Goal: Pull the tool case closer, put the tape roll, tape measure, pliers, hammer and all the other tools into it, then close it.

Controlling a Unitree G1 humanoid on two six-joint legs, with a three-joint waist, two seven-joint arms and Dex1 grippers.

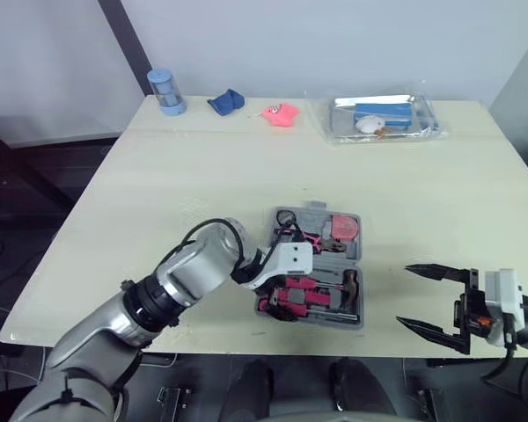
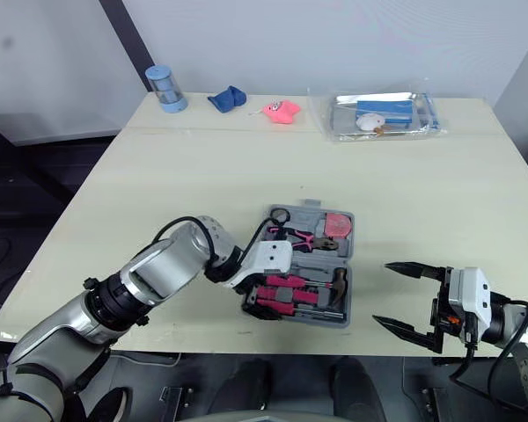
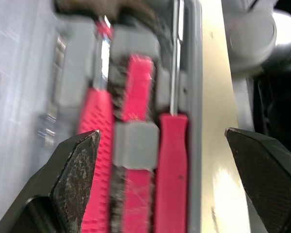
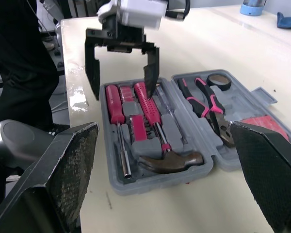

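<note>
**Bench surface and contents**

The pale bench [image 1: 202, 167] carries an open grey tool case [image 1: 330, 320] near its front edge. Along the far edge, from the robot's left to right, lie a blue cylindrical container [image 1: 165, 91], a crumpled blue cloth [image 1: 226, 102], a small pink object [image 1: 282, 114] and a clear plastic tray [image 1: 339, 127].

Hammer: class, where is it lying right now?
In the right wrist view, the hammer lies in the open tool case, beside the screwdriver, under the left gripper.
</note>
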